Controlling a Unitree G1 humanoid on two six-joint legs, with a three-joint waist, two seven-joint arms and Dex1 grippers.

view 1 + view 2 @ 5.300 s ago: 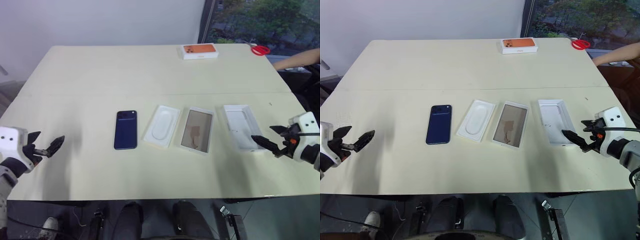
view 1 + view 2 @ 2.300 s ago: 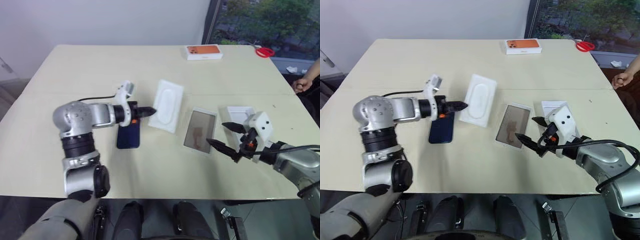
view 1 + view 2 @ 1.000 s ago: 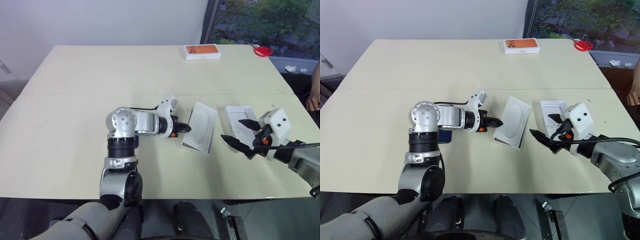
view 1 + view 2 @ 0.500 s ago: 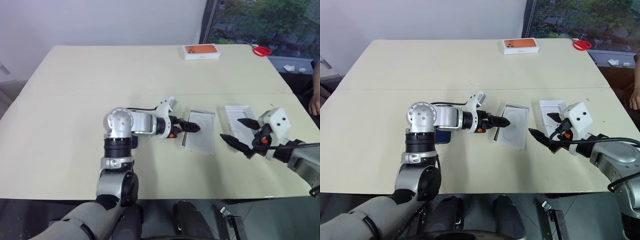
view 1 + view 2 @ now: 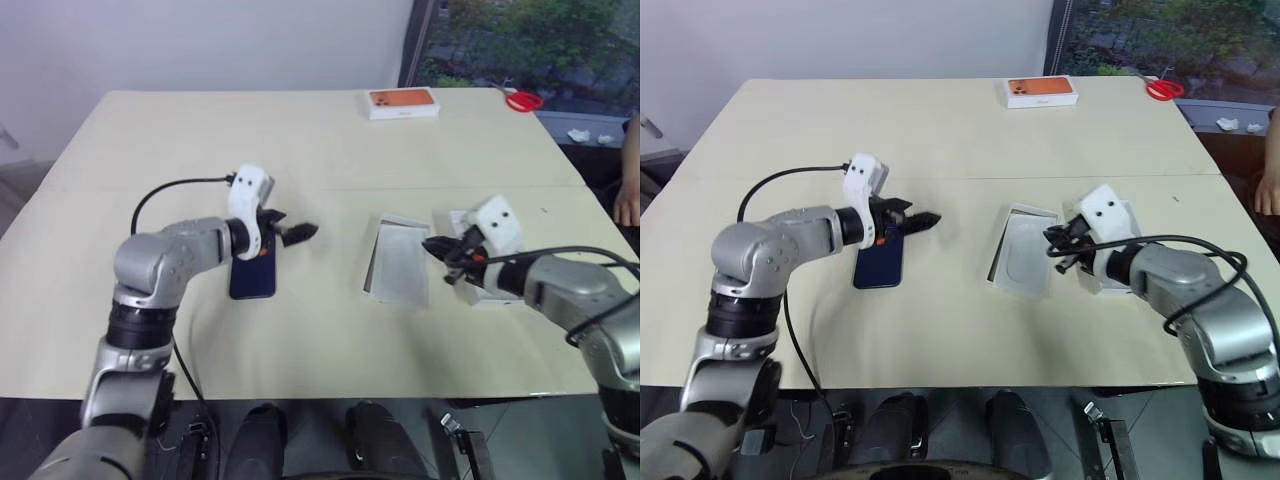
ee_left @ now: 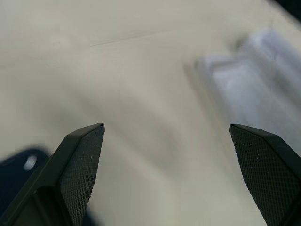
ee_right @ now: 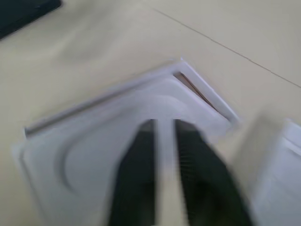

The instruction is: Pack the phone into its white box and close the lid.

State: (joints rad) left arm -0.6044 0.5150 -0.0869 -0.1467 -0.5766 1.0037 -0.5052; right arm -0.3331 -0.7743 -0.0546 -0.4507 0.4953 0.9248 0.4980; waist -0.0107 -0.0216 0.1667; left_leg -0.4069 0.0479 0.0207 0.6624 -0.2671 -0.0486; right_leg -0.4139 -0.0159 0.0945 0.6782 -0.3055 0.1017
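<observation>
— What do you have under your claws?
— Your white box (image 5: 398,262) lies just ahead of the right gripper (image 5: 432,246), insert (image 7: 122,141) lying askew on it; the lid (image 5: 470,262) lies under that wrist.
— And the phone (image 5: 254,270)?
— Below your left gripper (image 5: 300,232), spread wide. Your right claw is pinched closed, empty.

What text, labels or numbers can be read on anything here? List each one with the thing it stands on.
None can be read.
Orange-topped box: any print on its face and side is too small to read.
Phone, white box, lid: no lettering visible.
</observation>
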